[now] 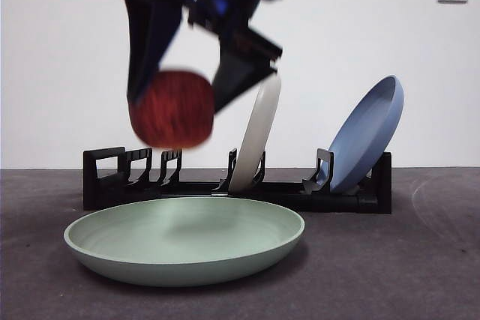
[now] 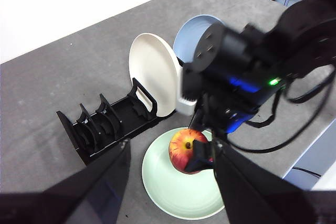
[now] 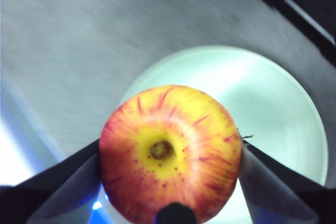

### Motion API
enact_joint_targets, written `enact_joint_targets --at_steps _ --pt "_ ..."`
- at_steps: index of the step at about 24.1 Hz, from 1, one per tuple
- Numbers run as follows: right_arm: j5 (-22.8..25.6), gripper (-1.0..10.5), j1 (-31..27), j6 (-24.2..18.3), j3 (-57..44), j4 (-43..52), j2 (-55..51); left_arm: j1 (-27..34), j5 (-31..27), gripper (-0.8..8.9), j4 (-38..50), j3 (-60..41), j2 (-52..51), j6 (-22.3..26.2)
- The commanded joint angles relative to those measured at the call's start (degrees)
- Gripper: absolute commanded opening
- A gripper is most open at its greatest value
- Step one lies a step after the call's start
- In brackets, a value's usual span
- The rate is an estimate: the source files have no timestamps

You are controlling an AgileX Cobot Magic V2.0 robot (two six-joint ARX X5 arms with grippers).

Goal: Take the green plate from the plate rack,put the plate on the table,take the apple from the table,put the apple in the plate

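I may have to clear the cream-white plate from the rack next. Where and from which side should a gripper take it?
Grip the cream-white plate by its upper rim, coming from above. It stands nearly on edge in the plate rack, leaning slightly, so only the thin top edge is free; jaws should close across its thickness. The right gripper is occupied, shut on the apple above the green plate.

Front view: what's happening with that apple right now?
The right gripper holds the apple in the air above the green plate, which lies flat on the table in front of the plate rack. A cream-white plate and a blue plate stand in the rack. The left gripper waits aside, holding nothing.
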Motion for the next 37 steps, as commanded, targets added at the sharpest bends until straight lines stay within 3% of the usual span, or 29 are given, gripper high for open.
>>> enact_joint_targets --at_steps 1,5,17,19,23,25,37 --pt "0.76 -0.1 0.11 -0.98 0.04 0.35 2.62 0.13 -0.02 2.60 -0.20 -0.13 -0.46 -0.42" --pt "3.04 -0.1 0.02 -2.01 0.04 -0.39 7.06 0.13 -0.04 2.60 -1.03 -0.13 -0.70 -0.85" --pt "3.26 0.0 -0.04 -4.70 -0.02 -1.42 13.77 0.13 -0.02 2.60 -1.38 -0.13 -1.14 -1.92" --pt "3.21 0.7 -0.02 -4.70 -0.02 -1.40 13.77 0.13 -0.02 2.60 -1.38 -0.13 -1.14 -1.95" --pt "3.23 3.6 -0.35 -4.17 -0.02 -2.03 13.77 0.13 -0.02 2.60 -1.36 -0.13 -1.14 -1.95" --pt "3.50 4.4 -0.42 -3.98 -0.02 -2.71 13.77 0.13 -0.02 2.60 -1.36 -0.13 -1.14 -1.95" --pt "3.50 4.5 -0.42 -3.76 0.24 -3.45 13.11 0.13 -0.02 2.60 -1.33 -0.13 -1.14 -2.40"
